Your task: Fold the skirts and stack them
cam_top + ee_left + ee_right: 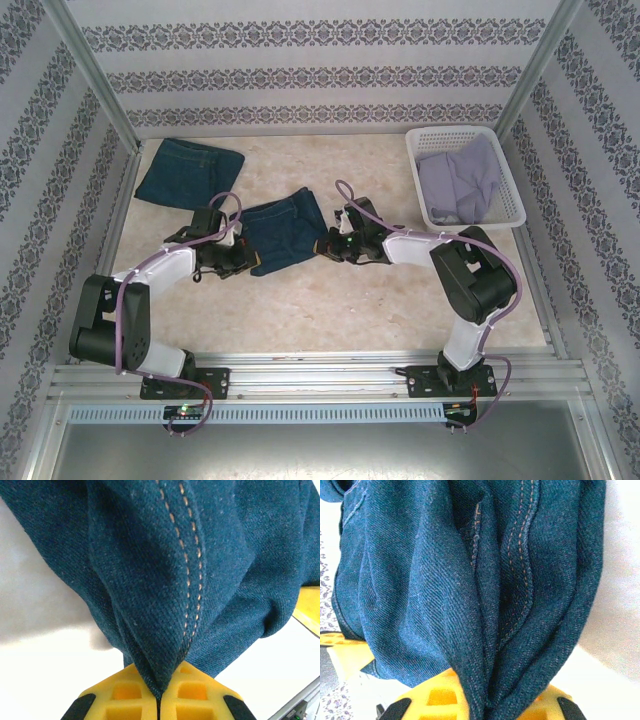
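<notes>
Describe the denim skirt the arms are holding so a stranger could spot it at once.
On the pale table, look at the middle, between the two arms. The denim skirt there is pinched at opposite edges by the left gripper and the right gripper. The other denim skirt lies untouched in the far left corner, and the lavender-grey skirt sits in the white basket.

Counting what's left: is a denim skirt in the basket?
No, the skirt in the basket is lavender-grey, not denim.
</notes>
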Controlling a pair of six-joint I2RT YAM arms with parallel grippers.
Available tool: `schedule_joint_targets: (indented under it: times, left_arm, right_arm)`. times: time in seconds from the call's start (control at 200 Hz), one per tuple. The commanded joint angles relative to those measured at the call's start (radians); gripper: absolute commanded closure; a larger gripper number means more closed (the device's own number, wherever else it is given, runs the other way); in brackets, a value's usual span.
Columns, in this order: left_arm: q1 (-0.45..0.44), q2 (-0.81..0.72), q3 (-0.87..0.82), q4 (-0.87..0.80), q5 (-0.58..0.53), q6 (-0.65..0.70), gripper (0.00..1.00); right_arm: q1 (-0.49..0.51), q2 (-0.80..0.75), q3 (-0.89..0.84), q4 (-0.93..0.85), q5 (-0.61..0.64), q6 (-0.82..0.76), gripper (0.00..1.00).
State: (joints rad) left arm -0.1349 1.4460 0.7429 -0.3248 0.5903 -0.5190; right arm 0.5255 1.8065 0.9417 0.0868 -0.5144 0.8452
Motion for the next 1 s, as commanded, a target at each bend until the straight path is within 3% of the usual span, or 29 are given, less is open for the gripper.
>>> schedule_joint_targets:
  times: [0.0,0.135,0.315,0.48,0.57,0.684,0.749,0.754,0.764,0.889,0.994]
  left_arm:
    - [0.08,-0.007,-0.043,-0.135,-0.162,0.031,1.0]
    - [0.077,0.013,-0.047,-0.089,-0.08,0.019,1.0]
    - [0.049,0.039,-0.044,-0.025,0.003,-0.002,1.0]
    - [0.028,0.08,-0.036,-0.01,0.017,-0.011,1.0]
    - [0.028,0.093,-0.034,-0.003,0.022,-0.015,1.0]
    - [0.027,0.096,-0.027,-0.012,0.018,-0.008,1.0]
    - [0.026,0.097,-0.02,-0.024,0.009,0.0,1.0]
    - [0.027,0.096,-0.02,-0.025,0.009,0.0,1.0]
    - [0.027,0.095,-0.02,-0.027,0.009,0.002,1.0]
    - [0.027,0.095,-0.02,-0.03,0.0,0.002,1.0]
    - [0.027,0.096,-0.018,-0.032,-0.005,0.003,1.0]
  right_arm:
    - [-0.137,0.003,-0.023,-0.191,0.33,0.016,1.0]
    - [-0.125,-0.022,-0.049,-0.155,0.311,0.037,0.98]
    - [-0.015,-0.154,-0.009,-0.245,0.483,-0.068,0.66]
    - [0.161,-0.2,0.093,-0.342,0.595,-0.242,0.47]
    - [0.224,-0.151,0.137,-0.359,0.561,-0.347,0.36]
    - [0.288,-0.067,0.223,-0.4,0.545,-0.443,0.31]
    - [0.326,-0.025,0.285,-0.443,0.603,-0.485,0.13]
    - [0.328,-0.021,0.288,-0.443,0.608,-0.486,0.06]
    - [0.334,-0.014,0.301,-0.452,0.618,-0.492,0.03]
    - [0.389,0.078,0.419,-0.561,0.808,-0.544,0.02]
    - [0.395,0.142,0.462,-0.596,0.853,-0.546,0.02]
